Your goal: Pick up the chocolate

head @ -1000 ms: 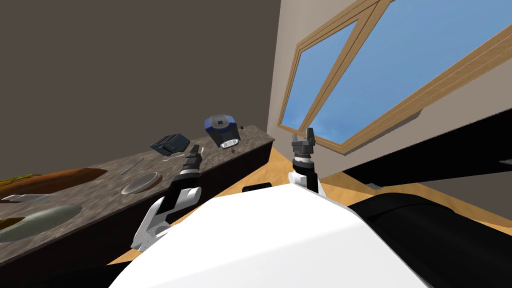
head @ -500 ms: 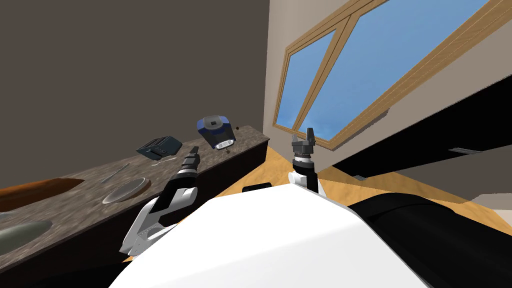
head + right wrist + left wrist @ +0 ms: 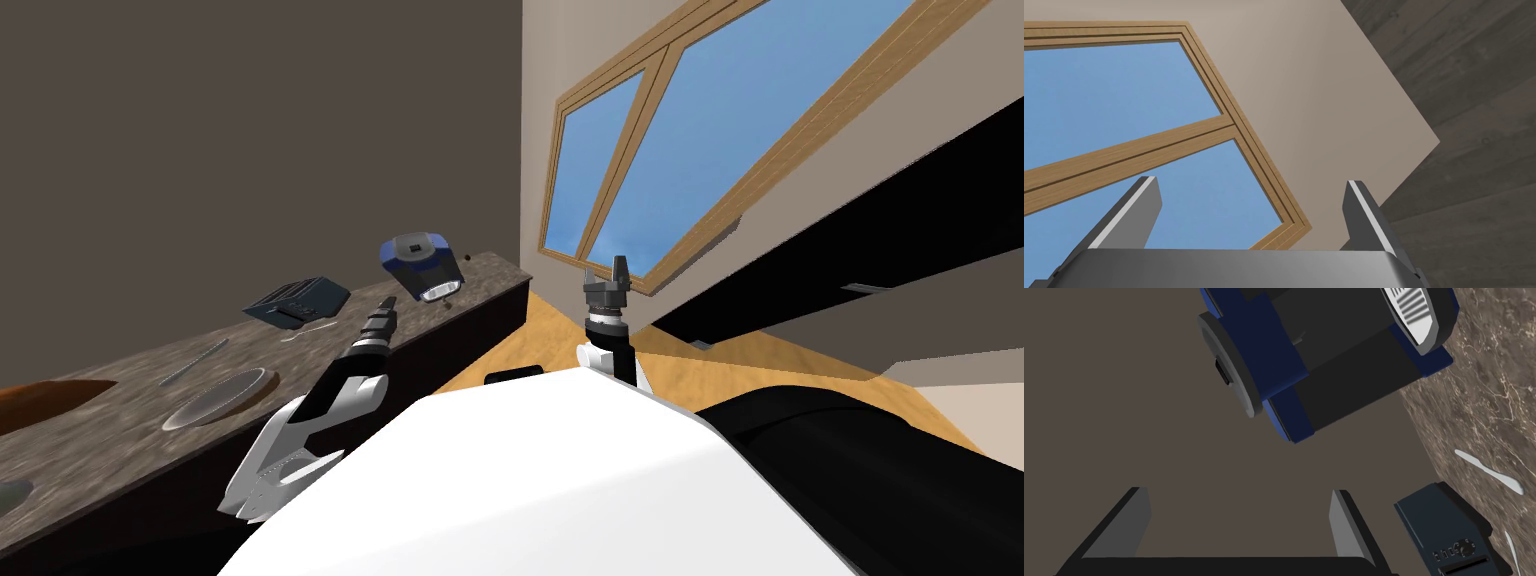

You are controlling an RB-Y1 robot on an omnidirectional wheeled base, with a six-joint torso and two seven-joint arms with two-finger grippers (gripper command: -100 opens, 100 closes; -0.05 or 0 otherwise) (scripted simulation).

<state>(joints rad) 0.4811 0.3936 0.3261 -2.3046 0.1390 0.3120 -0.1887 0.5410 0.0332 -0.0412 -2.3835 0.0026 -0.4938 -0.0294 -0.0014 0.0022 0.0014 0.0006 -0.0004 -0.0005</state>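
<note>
The dark stone countertop (image 3: pixel 120 410) is ranged along the robot's left, so the left gripper (image 3: pixel 387 303) — fingers spread, nothing held — is judged the nearer. The right gripper (image 3: pixel 612 277), likewise spread and empty, is held well apart from it. Ahead of the left fingers the blue-and-black appliance (image 3: pixel 420 262) is met first; just past it a small dark speck (image 3: pixel 464 258) is taken for the chocolate — its long axis cannot be told. A dark toaster (image 3: pixel 295 300) is set beside.
</note>
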